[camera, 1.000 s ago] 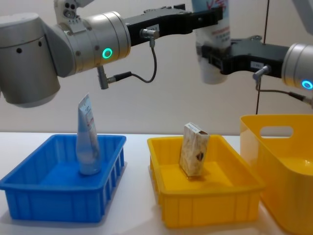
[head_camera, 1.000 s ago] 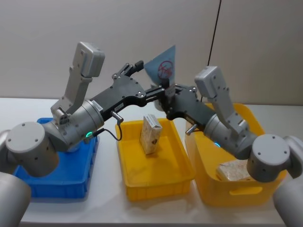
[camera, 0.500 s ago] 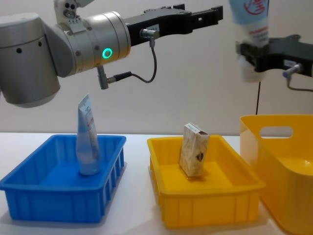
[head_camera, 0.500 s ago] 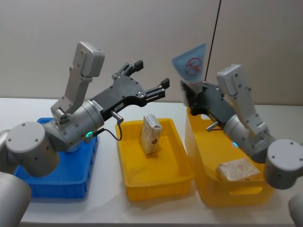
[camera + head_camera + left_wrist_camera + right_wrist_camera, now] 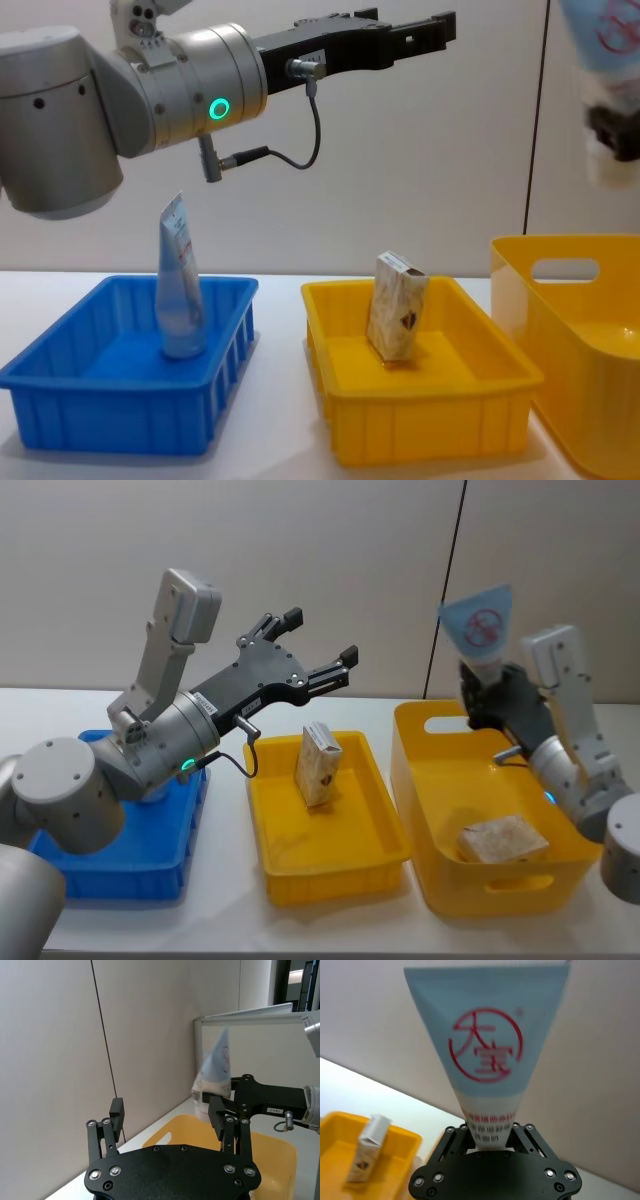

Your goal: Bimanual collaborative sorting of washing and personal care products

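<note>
Held upright in the closed jaws of the right gripper (image 5: 487, 692), above the deep yellow bin (image 5: 440, 780): a squeeze tube (image 5: 478, 632), gripped near its cap end, crimped fan end up. Likely light and soft-walled, prone to denting and slipping if pinched mid-body; best taken low, near the stiffer shoulder, as here. Pale blue fading to white, red circular emblem and red print. Out beyond the empty, spread jaws of the left gripper (image 5: 315, 652), raised over the shallow yellow tray (image 5: 280, 860). Below those jaws, a speckled beige carton (image 5: 318, 763) with dark emblem, probably stiff and light; another carton (image 5: 500, 838) under the right jaws; a second tube (image 5: 178, 290) in the blue bin (image 5: 60, 400).
</note>
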Robot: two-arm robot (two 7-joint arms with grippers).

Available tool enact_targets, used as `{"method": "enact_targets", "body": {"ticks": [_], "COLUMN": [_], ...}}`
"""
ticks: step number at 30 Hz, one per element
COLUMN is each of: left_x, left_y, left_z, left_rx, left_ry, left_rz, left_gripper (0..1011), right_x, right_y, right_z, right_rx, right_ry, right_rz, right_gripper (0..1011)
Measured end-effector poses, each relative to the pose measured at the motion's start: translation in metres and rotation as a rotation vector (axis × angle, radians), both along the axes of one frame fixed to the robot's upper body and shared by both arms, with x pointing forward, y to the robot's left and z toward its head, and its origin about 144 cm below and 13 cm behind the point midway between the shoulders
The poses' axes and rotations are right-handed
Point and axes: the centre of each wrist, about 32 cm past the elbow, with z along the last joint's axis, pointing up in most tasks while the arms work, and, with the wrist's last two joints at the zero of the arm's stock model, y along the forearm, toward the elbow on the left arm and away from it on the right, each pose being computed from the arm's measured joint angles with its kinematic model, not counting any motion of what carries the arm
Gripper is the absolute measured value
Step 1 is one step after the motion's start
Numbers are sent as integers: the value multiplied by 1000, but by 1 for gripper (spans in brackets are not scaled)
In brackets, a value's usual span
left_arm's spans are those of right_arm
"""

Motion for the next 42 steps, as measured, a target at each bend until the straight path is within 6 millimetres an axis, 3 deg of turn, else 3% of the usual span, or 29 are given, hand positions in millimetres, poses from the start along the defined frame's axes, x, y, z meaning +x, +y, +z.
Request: {"method": "enact_targets", "body": {"ticks": [3,7,11,23,42], "left_x": [0,0,0,0,0], "left_y": [0,0,0,0,0], "left_z": [0,0,0,0,0], "left_rx": [0,0,0,0,0], "left_ry": [0,0,0,0,0], "left_rz": [0,0,0,0,0], "left_gripper": [1001,1001,1001,1001,1001], "right_x": [-2,-7,-10,-16,-19], "right_y": [-6,-16,-24,-37,-42], "right_z": [-1,-4,-6,-9,-11], "right_rx": [2,6,10,13,14], "right_ry": [9,29,44,65,77], "right_rz": [-36,-94,-141,-208,-240], "right_gripper": [329,514,634,981,1002]}}
